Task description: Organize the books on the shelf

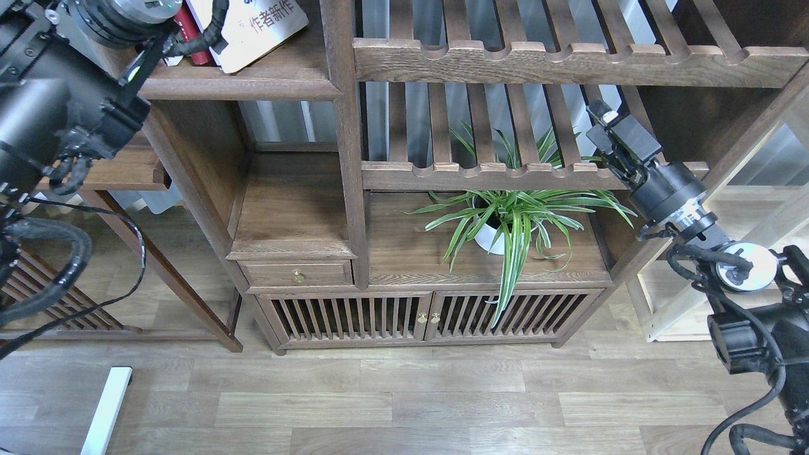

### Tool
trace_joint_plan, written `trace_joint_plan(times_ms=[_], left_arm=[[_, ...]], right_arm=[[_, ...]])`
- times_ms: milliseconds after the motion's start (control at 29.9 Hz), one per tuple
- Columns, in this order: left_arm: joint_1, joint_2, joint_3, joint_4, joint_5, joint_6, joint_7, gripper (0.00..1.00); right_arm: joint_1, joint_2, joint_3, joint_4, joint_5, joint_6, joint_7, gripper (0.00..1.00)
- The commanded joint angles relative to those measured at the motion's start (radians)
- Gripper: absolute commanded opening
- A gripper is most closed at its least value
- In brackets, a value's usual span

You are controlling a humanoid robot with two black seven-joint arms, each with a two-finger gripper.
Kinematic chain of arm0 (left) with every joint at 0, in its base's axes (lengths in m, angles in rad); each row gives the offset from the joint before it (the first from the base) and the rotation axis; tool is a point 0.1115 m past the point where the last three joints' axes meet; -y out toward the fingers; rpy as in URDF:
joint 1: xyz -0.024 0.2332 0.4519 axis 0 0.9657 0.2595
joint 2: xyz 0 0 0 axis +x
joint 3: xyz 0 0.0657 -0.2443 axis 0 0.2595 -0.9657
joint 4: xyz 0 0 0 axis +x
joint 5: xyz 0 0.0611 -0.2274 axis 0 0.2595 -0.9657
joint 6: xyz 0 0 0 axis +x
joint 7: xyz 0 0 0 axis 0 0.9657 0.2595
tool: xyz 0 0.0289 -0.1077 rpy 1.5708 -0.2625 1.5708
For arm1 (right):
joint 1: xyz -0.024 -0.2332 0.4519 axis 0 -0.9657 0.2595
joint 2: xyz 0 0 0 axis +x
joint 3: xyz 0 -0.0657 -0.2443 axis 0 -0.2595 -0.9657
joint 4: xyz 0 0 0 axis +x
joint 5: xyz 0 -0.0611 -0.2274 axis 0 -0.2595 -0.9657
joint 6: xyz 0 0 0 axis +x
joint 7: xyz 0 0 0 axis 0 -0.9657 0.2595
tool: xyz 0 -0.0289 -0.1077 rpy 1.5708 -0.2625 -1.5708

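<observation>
Top left: my left gripper cut off by frame edge, state unclear; white book (262, 28) and red book (189, 31) beside arm on shelf (240, 85). My right gripper (603, 123) well apart, fingers indistinct.

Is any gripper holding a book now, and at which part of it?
The right gripper holds nothing. The left arm reaches the books on the shelf, but its gripper is hidden, so a hold cannot be told.
</observation>
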Motion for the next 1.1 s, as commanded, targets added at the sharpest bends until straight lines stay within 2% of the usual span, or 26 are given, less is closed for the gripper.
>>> trace_joint_plan(times_ms=[0, 100, 267, 368, 468, 568, 635, 769, 869, 970, 1070], left_arm=[[0.055, 0.052, -0.008, -0.106, -0.003, -0.001, 0.002, 0.47], [0.158, 0.113, -0.034, -0.255, -0.003, -0.003, 0.054, 0.47], [0.291, 0.133, -0.142, -0.430, -0.004, -0.004, 0.105, 0.46], [0.376, 0.126, -0.235, -0.542, -0.006, -0.008, 0.177, 0.46], [0.436, 0.116, -0.284, -0.631, -0.014, -0.035, 0.272, 0.47], [0.485, 0.116, -0.294, -0.677, -0.030, -0.136, 0.355, 0.49], [0.500, 0.116, -0.297, -0.676, -0.038, -0.275, 0.430, 0.49], [0.555, 0.116, -0.295, -0.676, -0.086, -0.464, 0.556, 0.48], [0.586, 0.106, -0.281, -0.676, -0.104, -0.562, 0.622, 0.48], [0.607, 0.049, -0.278, -0.674, -0.104, -0.598, 0.685, 0.49], [0.612, -0.046, -0.269, -0.653, -0.101, -0.589, 0.705, 0.49]], right_arm=[[0.001, -0.003, 0.000, -0.002, -0.001, 0.000, 0.000, 0.95], [0.001, -0.003, -0.001, -0.002, -0.001, 0.000, 0.000, 0.95], [0.001, -0.005, 0.000, -0.002, -0.001, 0.000, 0.000, 0.95], [0.001, -0.008, 0.006, -0.002, 0.002, 0.000, 0.002, 0.96], [0.007, 0.010, 0.014, 0.001, 0.008, 0.000, 0.011, 0.99], [0.019, 0.012, 0.014, 0.001, 0.008, 0.000, 0.009, 0.99], [0.027, 0.003, 0.014, 0.003, 0.008, 0.000, 0.006, 0.99], [0.032, -0.019, 0.014, 0.018, 0.006, 0.000, 0.003, 0.99], [0.036, -0.028, 0.014, 0.038, -0.001, 0.000, 0.002, 0.99], [0.036, -0.028, 0.012, 0.067, -0.017, 0.000, 0.002, 0.99], [0.033, -0.030, 0.012, 0.098, -0.047, 0.000, 0.002, 0.99]])
